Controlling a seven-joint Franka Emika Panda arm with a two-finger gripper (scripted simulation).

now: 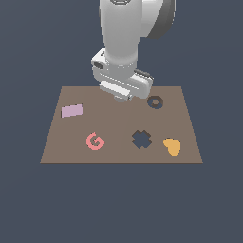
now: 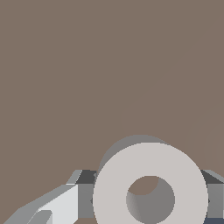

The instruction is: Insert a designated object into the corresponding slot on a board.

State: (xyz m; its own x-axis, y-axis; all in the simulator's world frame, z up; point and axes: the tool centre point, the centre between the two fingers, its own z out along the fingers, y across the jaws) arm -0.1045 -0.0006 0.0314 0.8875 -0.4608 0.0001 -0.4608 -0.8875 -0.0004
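The light grey-white ring [image 2: 109,192] fills the near part of the wrist view, held flat between the two grey fingers [image 2: 85,192], which press on its opposite sides. My gripper [image 1: 123,97] is shut on it, low over the back middle of the brown board [image 1: 71,147]. In the exterior view the hand hides the ring. The slot [image 1: 154,101], a dark ring-shaped recess with a brown centre, lies just toward the exterior view's right of the gripper. The wrist view shows only bare board [image 2: 87,65] beyond the ring, not the slot.
On the board lie a mauve rectangle [image 1: 72,110] at the exterior view's left, a pink G shape [image 1: 95,141], a dark cross-shaped cut-out [image 1: 141,139] and an orange heart [image 1: 172,146] along the front. The arm's body rises above the board's back edge.
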